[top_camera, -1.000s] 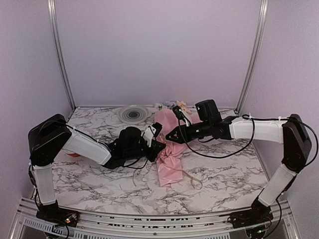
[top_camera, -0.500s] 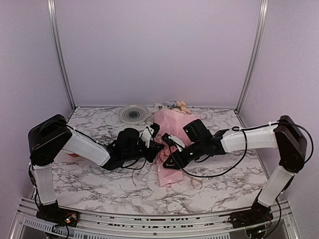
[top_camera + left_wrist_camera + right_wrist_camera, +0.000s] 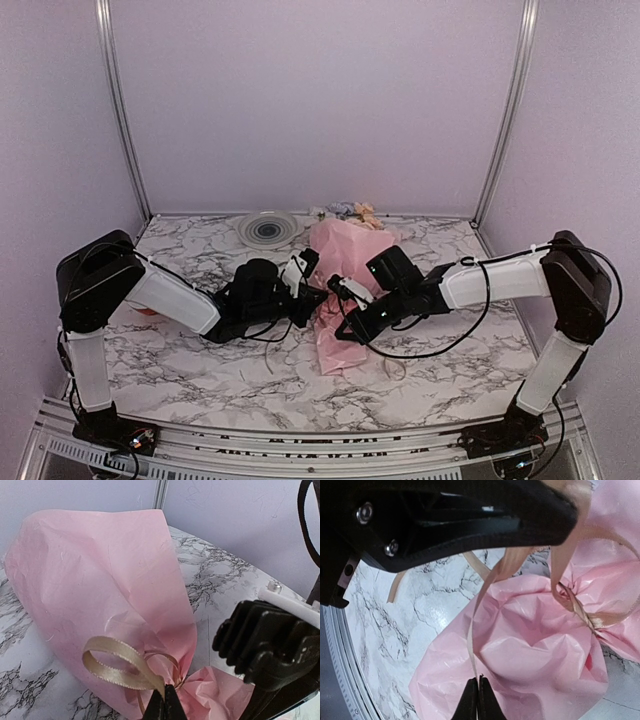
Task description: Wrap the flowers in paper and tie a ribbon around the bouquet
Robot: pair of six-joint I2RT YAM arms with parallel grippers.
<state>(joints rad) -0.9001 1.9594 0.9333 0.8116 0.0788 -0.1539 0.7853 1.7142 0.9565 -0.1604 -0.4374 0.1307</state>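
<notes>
Pink paper wraps the bouquet (image 3: 338, 250), which lies mid-table with its wide end toward twelve o'clock and its crumpled tail toward six. A tan ribbon (image 3: 116, 663) circles its narrow waist. The left gripper (image 3: 165, 703), its arm stretched low from nine o'clock, is pinched tight on a ribbon loop. The right gripper (image 3: 476, 698) reaches in low from three o'clock, elbow raised, fingers pressed together on another strand. A plate (image 3: 267, 229) sits at eleven.
</notes>
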